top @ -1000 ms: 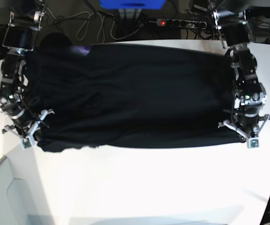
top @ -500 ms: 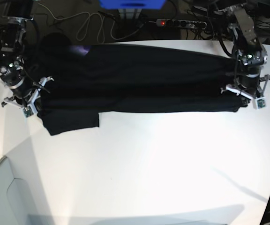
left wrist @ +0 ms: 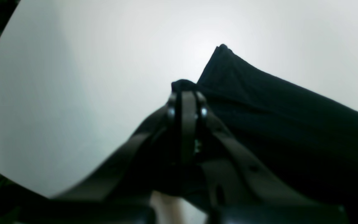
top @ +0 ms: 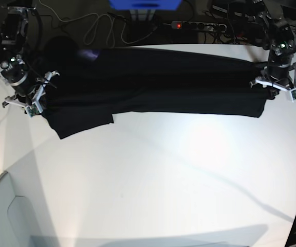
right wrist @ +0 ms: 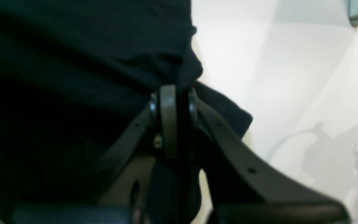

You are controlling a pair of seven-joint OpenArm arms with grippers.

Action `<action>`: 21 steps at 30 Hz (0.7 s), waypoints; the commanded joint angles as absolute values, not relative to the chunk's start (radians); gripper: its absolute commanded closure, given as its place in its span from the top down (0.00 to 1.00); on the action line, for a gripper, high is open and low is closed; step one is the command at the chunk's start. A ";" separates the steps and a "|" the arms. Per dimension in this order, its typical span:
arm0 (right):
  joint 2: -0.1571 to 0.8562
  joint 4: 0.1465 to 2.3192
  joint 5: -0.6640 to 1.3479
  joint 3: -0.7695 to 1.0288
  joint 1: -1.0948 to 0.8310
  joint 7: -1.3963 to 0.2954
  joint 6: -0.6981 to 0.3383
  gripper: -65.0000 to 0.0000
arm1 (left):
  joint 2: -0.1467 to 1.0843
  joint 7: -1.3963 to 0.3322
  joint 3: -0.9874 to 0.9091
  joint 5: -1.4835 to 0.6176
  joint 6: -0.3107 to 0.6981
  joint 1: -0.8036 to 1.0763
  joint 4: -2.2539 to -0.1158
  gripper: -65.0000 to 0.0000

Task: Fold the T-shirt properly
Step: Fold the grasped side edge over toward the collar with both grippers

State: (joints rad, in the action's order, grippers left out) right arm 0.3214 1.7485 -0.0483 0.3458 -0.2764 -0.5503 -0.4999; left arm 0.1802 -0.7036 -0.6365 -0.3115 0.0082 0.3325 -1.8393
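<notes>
T-shirt (top: pixel 153 82) pinched by both closed pincers, left (top: pixel 272 88), right (top: pixel 32 105).

The white table (top: pixel 163 180) lies bare across its near half, open for passing. The black T-shirt (top: pixel 153 82) stretches along the far edge, with the right gripper (top: pixel 32 100) and left gripper (top: pixel 274 87) at its ends. Cables (top: pixel 99 28) and a power strip (top: pixel 199 24) crowd beyond.

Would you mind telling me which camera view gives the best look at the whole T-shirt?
The base view: it shows the T-shirt stretched across the table between both grippers. The left wrist view shows only one black corner by the left gripper; the right wrist view shows bunched cloth at the right gripper.
</notes>
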 commanded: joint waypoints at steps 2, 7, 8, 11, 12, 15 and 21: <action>0.337 1.759 -0.044 0.351 -0.274 -0.533 -0.510 0.00 | 0.194 -0.680 -0.641 -0.311 0.001 0.329 -1.825 0.00; 0.332 1.756 -0.045 0.348 -0.275 -0.538 -0.510 0.00 | 0.182 -0.676 -0.641 -0.311 0.001 0.323 -1.776 0.00; 0.332 1.756 -0.045 0.348 -0.275 -0.538 -0.510 0.00 | 0.182 -0.676 -0.641 -0.311 0.001 0.323 -1.774 0.00; 0.332 1.747 -0.045 0.348 -0.275 -0.538 -0.510 0.00 | 0.182 -0.676 -0.641 -0.312 0.001 0.323 -1.774 0.00; 0.332 1.741 -0.045 0.346 -0.275 -0.538 -0.510 0.00 | 0.182 -0.674 -0.641 -0.312 0.001 0.323 -1.774 0.00; 0.332 1.716 -0.045 0.344 -0.275 -0.538 -0.510 0.00 | 0.182 -0.671 -0.641 -0.312 0.001 0.321 -1.774 0.00; 0.337 1.698 -0.045 0.337 -0.275 -0.539 -0.510 0.12 | 0.170 -0.673 -0.639 -0.312 0.001 0.302 -1.773 0.00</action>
